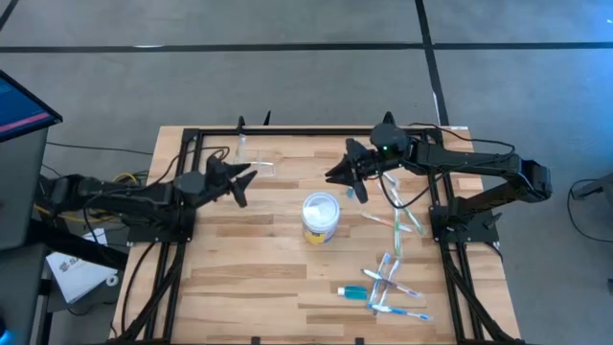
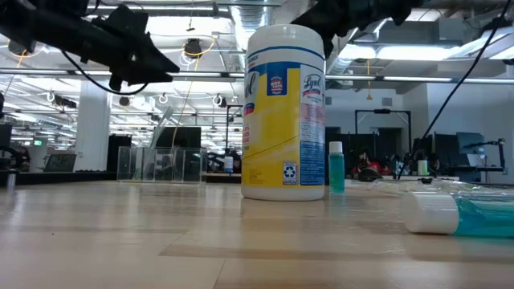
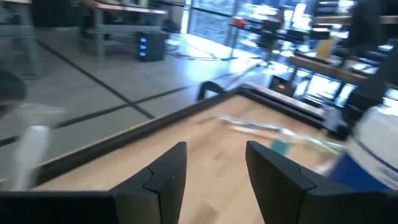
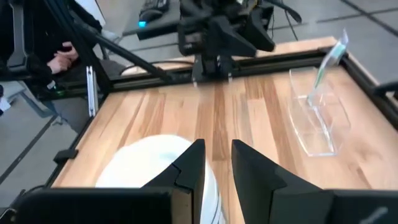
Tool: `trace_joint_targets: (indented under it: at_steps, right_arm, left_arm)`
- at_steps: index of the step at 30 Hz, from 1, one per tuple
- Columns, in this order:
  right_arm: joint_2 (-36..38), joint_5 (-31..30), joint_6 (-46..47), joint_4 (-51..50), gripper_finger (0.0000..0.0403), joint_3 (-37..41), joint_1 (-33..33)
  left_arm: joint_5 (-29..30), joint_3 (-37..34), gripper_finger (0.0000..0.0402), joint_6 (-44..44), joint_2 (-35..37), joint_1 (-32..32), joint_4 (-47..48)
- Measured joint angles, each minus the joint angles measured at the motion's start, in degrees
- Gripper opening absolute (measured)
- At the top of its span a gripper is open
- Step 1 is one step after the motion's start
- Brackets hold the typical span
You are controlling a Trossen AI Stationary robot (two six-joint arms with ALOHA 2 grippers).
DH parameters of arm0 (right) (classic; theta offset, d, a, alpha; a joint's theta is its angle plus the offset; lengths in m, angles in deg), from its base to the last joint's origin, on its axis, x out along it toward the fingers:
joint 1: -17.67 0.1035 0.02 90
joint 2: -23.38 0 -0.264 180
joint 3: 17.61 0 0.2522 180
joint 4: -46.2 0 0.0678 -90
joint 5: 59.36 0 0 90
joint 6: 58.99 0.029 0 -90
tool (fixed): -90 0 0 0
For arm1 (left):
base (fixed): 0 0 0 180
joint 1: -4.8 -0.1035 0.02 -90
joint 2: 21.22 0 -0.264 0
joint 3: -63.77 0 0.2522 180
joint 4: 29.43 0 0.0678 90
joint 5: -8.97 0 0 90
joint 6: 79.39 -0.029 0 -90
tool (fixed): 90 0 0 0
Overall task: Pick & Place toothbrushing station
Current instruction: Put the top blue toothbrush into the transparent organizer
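Wooden slats of a framed worktable (image 1: 287, 278) carry the toothbrushing station (image 4: 317, 121), a clear plastic organiser standing near the far edge with one toothbrush (image 4: 329, 59) upright in it. Just beside it hangs the left gripper (image 1: 241, 182), its fingers (image 3: 165, 177) spread apart and holding nothing. A white-topped, yellow-banded wipes tub (image 2: 283, 112) stands at the table's middle. Above and behind the tub hangs the right gripper (image 1: 335, 174), fingers (image 4: 189, 168) parted by a narrow gap with nothing between them. Loose toothbrushes (image 1: 393, 287) and a teal tube (image 2: 462, 215) lie scattered on the right side.
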Motion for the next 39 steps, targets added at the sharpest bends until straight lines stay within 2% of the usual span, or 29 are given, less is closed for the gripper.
trace_joint_targets:
  at_steps: [12,18,30,33,39]
  right_arm:
    - [0.3,-0.8,-0.6,-5.4,0.0071,0.0,0.0]
    - [3.5,-7.9,-1.3,-9.5,0.0071,0.0,0.0]
    - [13.3,-13.8,1.4,-14.9,0.0071,6.0,0.0]
    - [14.0,-14.3,2.5,-19.0,0.0071,6.7,0.0]
    - [13.9,-20.2,5.1,-28.0,0.0071,6.7,-0.1]
  left_arm:
    - [-1.3,0.0,0.0159,0.2,0.0,9.3,-1.1]
    - [-1.3,0.0,0.0159,1.0,-0.4,12.4,-1.7]
    - [-1.2,0.0,0.0159,1.1,-6.3,15.4,-8.8]
    - [-1.2,0.0,0.0159,1.1,-8.1,15.6,-10.8]
    - [-1.2,0.0,0.0159,1.0,-10.1,15.6,-14.2]
